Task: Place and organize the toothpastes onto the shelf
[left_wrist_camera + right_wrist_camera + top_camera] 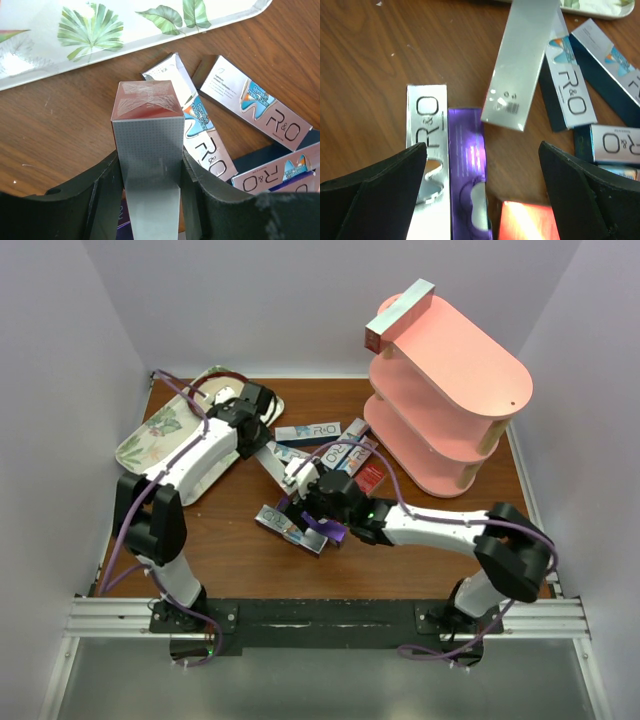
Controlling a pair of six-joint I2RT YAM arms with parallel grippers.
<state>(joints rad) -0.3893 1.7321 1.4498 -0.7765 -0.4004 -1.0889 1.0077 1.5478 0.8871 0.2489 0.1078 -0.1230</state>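
Sitting atop the upper-right shelf (470, 365) is one toothpaste box (400, 312); left gripper (150, 161) clamps a silver box (147, 132); right gripper (482, 146) gapes over a purple box (465, 180).

A dark brown wooden table (230, 555) fills the middle of the booth, its grain running side to side and a few pale specks scattered on it. At the far left corner lies a rectangular tray (150, 440) with rounded corners and a raised rim, turned at an angle to the table's edges. It is white, printed with green palm fronds and broad leaves, which show clearly from the left wrist camera. Plain pale walls (250, 300) close in the table on the left, back and right. Along the near edge runs a silver aluminium rail (100, 615) carrying a black plate (330, 620), with grey floor (320, 685) below it.
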